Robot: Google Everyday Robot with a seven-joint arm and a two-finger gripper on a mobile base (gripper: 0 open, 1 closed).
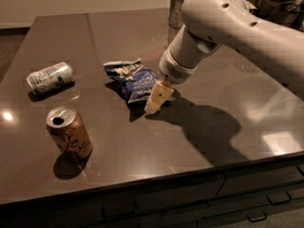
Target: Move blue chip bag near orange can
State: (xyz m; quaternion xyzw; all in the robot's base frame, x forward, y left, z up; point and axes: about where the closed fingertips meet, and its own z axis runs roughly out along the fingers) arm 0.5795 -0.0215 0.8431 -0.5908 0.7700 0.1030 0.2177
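Camera view: gripper (156, 99) sits beside blue chip bag (134, 78), whether open I cannot tell; grasping seems next, then carrying near-left toward orange can (69, 134).

The dark, glossy worktop (118, 137) bears four things. The crumpled blue chip bag (133, 80) lies just left of the claw (155, 101), which hangs low over the middle. The orange can (70, 133) stands upright well to the claw's left, towards the front edge. A white-and-green can (50, 76) lies on its side farther left. A silver container (175, 11) stands behind the claw.
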